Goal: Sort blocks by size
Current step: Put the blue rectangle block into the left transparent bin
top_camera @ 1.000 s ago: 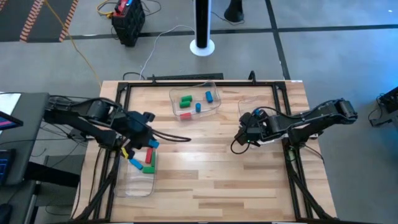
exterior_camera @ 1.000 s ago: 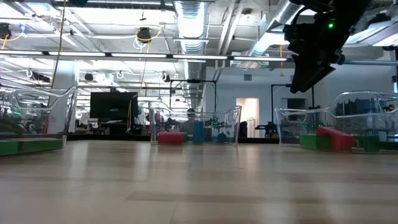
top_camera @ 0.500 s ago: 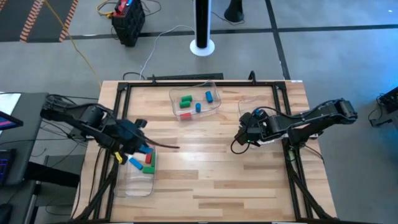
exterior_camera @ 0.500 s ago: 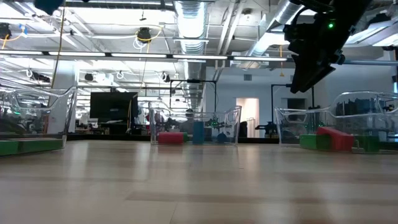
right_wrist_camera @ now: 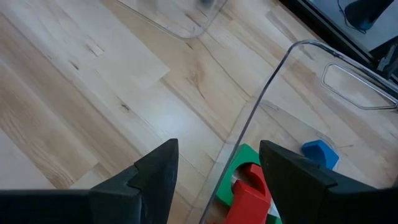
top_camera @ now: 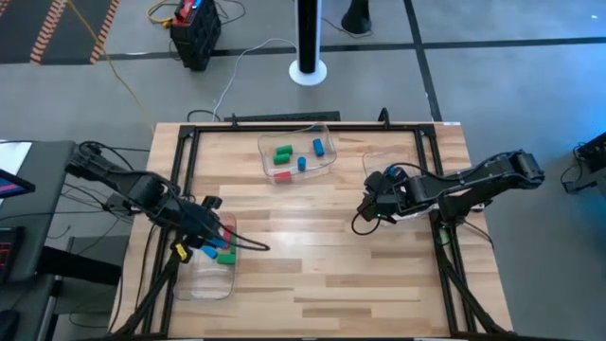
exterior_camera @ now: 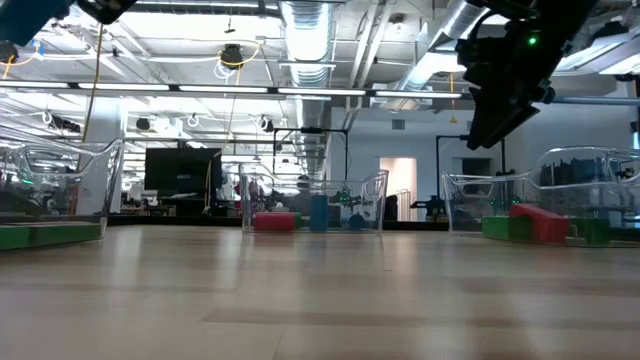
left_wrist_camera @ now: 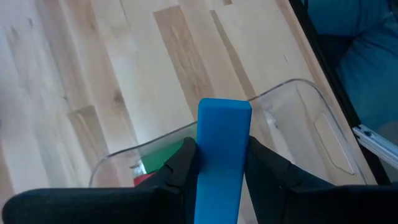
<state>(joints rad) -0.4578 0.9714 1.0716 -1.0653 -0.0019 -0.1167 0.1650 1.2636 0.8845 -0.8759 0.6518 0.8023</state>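
Overhead, straight down on the whole table (top_camera: 322, 237). Table-height, level across toward the room. Wrist-mounted, close over tray rims. Shared by overhead and low: centre tray (top_camera: 327, 166).

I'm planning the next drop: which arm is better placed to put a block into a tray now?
The left. Its gripper is shut on a long blue block over the left tray. The right gripper is open and empty near the right tray.

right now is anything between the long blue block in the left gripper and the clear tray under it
Nothing visible: the left gripper holds the long blue block directly over the clear plastic tray, whose top is open.
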